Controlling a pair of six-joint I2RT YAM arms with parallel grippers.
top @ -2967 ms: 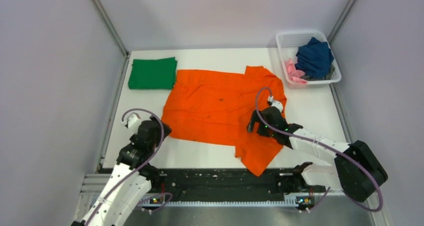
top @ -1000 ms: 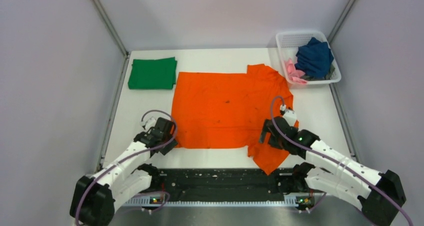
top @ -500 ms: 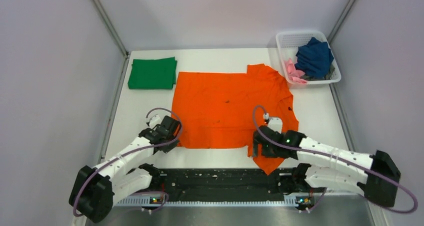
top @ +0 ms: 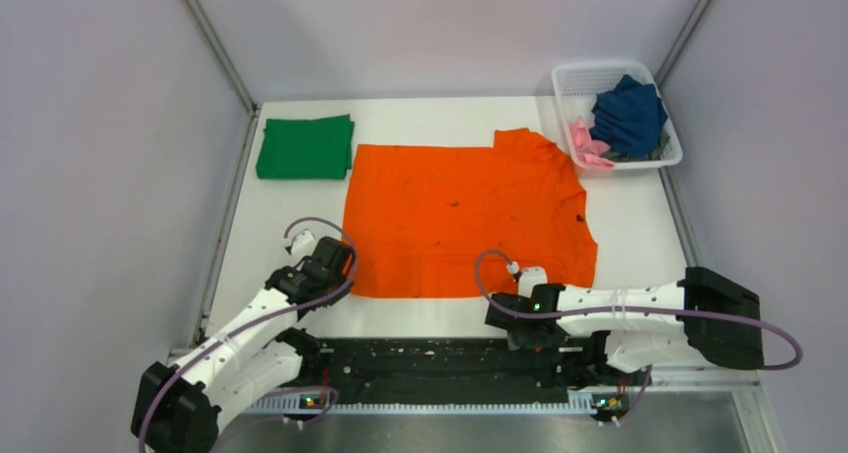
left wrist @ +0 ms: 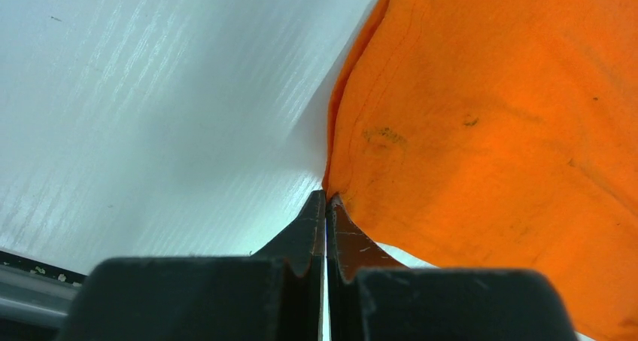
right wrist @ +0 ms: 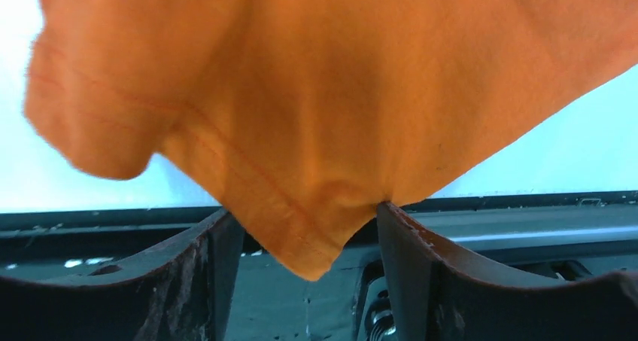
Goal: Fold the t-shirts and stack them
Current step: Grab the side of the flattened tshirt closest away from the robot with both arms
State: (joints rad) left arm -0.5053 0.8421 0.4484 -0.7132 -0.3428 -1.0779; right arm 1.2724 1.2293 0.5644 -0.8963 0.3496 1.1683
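Left wrist view, left gripper [left wrist: 325, 199] pinched closed on orange t-shirt [left wrist: 489, 130] corner, right wrist view, right gripper [right wrist: 305, 213] fingers spread wide, orange cloth hanging between them

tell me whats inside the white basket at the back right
A crumpled navy blue shirt fills most of the basket, with a pink shirt beside it. A dark grey cloth shows beneath them.

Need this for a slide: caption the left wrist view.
Left gripper pinched shut on a corner of the orange t-shirt, lying on the white table.
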